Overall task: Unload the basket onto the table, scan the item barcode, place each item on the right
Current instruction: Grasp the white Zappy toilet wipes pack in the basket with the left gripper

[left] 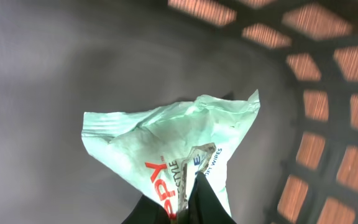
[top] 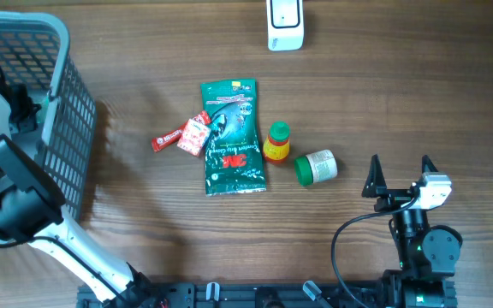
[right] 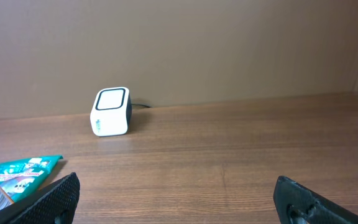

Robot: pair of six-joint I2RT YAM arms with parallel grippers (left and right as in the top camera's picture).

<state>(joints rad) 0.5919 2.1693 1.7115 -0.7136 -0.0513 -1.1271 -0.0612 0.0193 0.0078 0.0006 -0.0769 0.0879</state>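
Left tool [left: 182,210] is clenched on the lower edge of a pale green wipes packet [left: 166,146], down inside the basket [left: 328,130]. Cannot tell whether the packet is clear of the basket floor. Right tool [top: 398,175] is spread wide and empty above bare worktop [top: 144,239]. A green pouch [top: 232,137] lies mid-worktop, untouched. The scanner [top: 285,24] stands at the far edge, well apart from both tools. Judgement: the grasp is made; lifting out, carrying over and scanning are all left.

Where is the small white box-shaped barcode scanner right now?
In the overhead view the white box-shaped barcode scanner stands at the top edge, just right of centre, beyond the dark green 3M packet lying mid-table.
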